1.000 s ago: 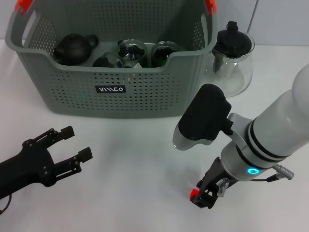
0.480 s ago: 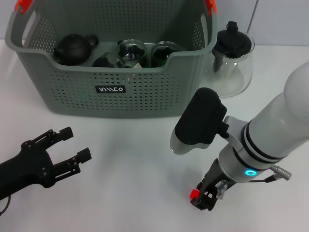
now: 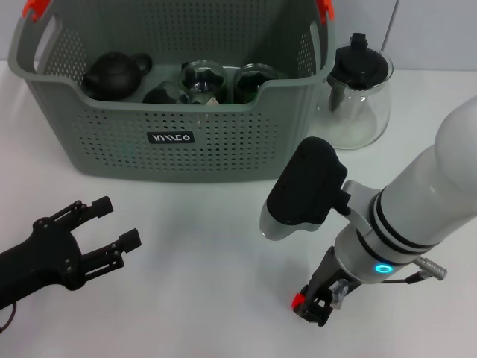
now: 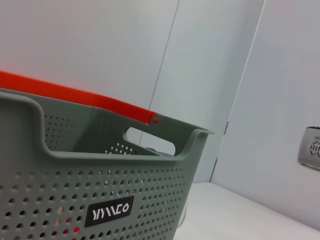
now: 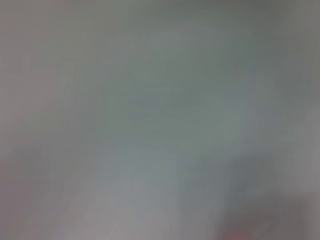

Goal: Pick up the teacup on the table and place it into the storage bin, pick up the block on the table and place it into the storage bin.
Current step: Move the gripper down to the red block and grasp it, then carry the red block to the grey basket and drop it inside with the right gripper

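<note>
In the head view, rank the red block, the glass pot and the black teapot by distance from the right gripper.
1. Red block, at the right gripper, near table edge.
2. Glass pot, right of the storage bin.
3. Black teapot, inside the bin's left end.

A small black rectangular label (image 3: 171, 138) was seen fixed to the front wall of the large grey perforated plastic storage bin (image 3: 223, 149). White stylised lettering was carried on it, roughly readable as "YMCO", though the letters could not be made out with certainty. The same label (image 4: 109, 211) was caught in the left wrist view. No other text was found.
</note>
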`<state>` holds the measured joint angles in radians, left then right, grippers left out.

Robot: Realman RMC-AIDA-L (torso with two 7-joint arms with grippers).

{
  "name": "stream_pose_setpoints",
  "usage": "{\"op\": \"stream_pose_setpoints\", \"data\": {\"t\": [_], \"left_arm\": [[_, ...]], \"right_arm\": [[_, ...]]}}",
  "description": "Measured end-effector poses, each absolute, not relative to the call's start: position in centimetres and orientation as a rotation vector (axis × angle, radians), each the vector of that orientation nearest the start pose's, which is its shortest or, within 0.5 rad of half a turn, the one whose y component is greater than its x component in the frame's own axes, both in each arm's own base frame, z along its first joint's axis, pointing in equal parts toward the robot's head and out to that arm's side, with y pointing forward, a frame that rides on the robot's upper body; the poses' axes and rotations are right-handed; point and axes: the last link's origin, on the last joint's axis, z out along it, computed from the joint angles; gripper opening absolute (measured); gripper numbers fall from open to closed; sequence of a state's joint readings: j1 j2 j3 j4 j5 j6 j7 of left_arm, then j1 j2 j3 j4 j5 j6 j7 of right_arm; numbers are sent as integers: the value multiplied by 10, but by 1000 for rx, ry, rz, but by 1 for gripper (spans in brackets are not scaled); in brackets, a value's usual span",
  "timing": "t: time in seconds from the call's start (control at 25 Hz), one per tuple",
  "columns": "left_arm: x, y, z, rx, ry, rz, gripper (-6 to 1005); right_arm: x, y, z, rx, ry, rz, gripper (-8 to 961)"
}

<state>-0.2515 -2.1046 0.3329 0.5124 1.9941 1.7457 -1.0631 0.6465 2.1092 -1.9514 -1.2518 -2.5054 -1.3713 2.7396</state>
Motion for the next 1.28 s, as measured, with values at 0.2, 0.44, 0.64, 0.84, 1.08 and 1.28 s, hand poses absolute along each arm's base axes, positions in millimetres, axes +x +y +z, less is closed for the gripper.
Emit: {"op": "stream_pose_setpoints", "data": {"t": [0.2, 0.44, 0.64, 0.84, 1.08, 1.28], "left_arm": [[-336, 226, 10, -2364, -719, -968, 841], [-336, 226, 10, -2364, -719, -969, 841], [-336, 226, 10, -2363, -718, -968, 841], [-335, 227, 11, -2363, -714, -971, 841], [-336, 226, 11, -2358, -716, -972, 841], [-335, 228, 12, -2356, -712, -975, 841]], "right_arm": [[146, 296, -110, -2817, 655, -730, 257], [117, 295, -75, -2823, 607, -596, 205], [73, 296, -15, -2793, 496, -371, 189], [23, 318, 23, -2738, 338, -81, 189], [-17, 374, 33, -2536, 253, 208, 190], [-17, 425, 8, -2448, 320, 253, 189]]}}
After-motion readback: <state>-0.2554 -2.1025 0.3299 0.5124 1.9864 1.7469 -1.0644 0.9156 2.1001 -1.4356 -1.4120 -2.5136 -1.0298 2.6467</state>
